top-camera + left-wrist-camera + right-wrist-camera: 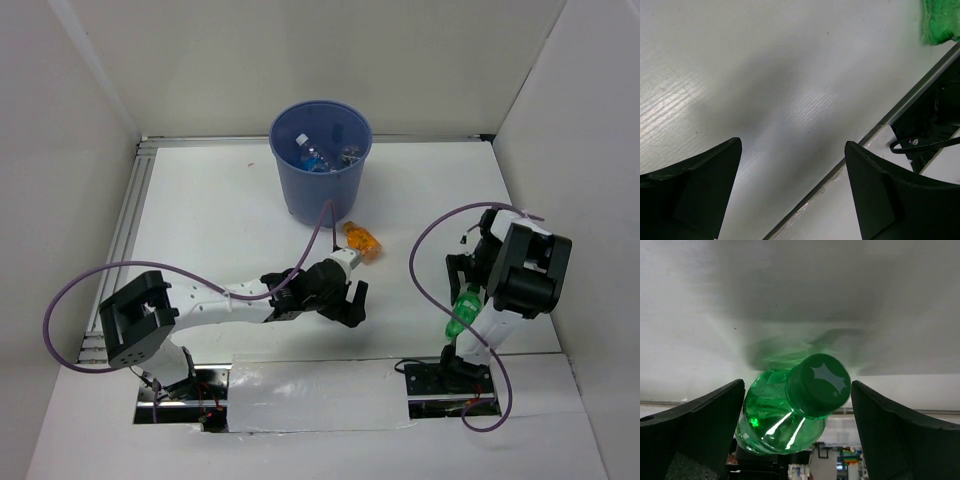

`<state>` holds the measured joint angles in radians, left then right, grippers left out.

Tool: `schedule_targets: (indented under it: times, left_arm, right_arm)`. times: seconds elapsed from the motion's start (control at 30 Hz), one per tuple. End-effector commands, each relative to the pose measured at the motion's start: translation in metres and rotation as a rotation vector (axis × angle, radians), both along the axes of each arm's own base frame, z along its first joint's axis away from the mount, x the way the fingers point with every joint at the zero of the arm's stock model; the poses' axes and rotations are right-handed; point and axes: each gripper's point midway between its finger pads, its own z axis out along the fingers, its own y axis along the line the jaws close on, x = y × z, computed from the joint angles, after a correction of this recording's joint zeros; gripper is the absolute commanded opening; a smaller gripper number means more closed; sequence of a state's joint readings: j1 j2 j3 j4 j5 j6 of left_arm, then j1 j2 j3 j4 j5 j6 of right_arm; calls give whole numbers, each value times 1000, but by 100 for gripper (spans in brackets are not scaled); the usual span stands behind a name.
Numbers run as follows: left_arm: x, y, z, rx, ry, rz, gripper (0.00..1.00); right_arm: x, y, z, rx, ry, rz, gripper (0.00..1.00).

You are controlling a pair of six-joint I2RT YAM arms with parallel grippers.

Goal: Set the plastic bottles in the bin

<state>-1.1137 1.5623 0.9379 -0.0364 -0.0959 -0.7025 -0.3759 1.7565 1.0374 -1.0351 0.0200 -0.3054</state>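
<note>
Bottle (782, 417), green, at near right of table (220, 220), between wide-open jaws of right pincer (797, 387), not yet clamped. Likely light, thin-walled, slick, crushable: grip mid-body, with moderate squeeze. Left pincer (792, 145) wide open, empty.

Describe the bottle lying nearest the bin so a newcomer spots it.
Find the blue bin far across the table. Just in front, slightly right, lies the orange bottle. It alone is orange; the green bottle sits farther right.
</note>
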Motion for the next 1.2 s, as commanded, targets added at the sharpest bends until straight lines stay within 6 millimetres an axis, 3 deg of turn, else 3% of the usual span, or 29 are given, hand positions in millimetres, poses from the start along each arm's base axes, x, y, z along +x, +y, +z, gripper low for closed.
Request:
schedule_targets:
  times: [0.0,0.23,0.37,0.4,0.5,0.53,0.6,0.63,0.73,0.77,0.83,0.87,0.9,1.0,1.03,1.07,1.1,1.13,1.17]
  left_arm:
    - [0,-6,9,-30,-32,-29,96]
    - [0,-2,10,-34,-40,-22,96]
    - [-2,1,12,-47,-39,-16,96]
    - [0,1,12,-45,-45,-9,96]
    - [-1,6,11,-45,-42,5,96]
    - [-1,6,11,-45,-42,5,96]
    - [-1,6,16,-58,-41,11,96]
    - [-1,6,16,-58,-41,11,96]
    - [-2,6,16,-62,-35,17,96]
    - [-2,6,16,-62,-35,17,96]
    - [1,5,18,-69,-45,24,96]
    - [-3,3,18,-73,-38,21,96]
    - [-3,3,18,-73,-38,21,96]
    - [-3,3,18,-73,-38,21,96]
    - [-5,0,19,-79,-48,18,96]
    - [-3,1,20,-80,-48,32,96]
    - [-4,3,19,-79,-47,32,96]
    - [-4,7,18,-76,-53,40,96]
    - [-4,6,19,-81,-46,46,96]
  right_arm:
    - [-22,7,0,36,80,4,92]
    - [-21,8,-9,43,78,2,78]
    - [-7,14,-6,91,40,-11,54]
    - [-9,19,-4,125,54,-4,40]
    - [17,23,19,199,-20,27,24]
    - [44,18,36,196,-101,30,17]
    - [66,22,60,262,-157,50,12]
    - [104,20,91,290,-297,85,9]
    - [156,21,138,313,-508,160,0]
    - [183,24,175,277,-635,231,0]
    - [212,35,201,293,-737,301,0]
    - [233,45,237,282,-862,374,0]
    - [250,52,254,282,-950,417,0]
    - [276,89,306,333,-1169,498,0]
    - [287,100,349,317,-1337,537,0]
    - [290,111,351,331,-1376,555,0]
    - [302,131,382,309,-1519,633,0]
    - [292,144,411,305,-1607,666,0]
    - [290,157,424,324,-1659,671,0]
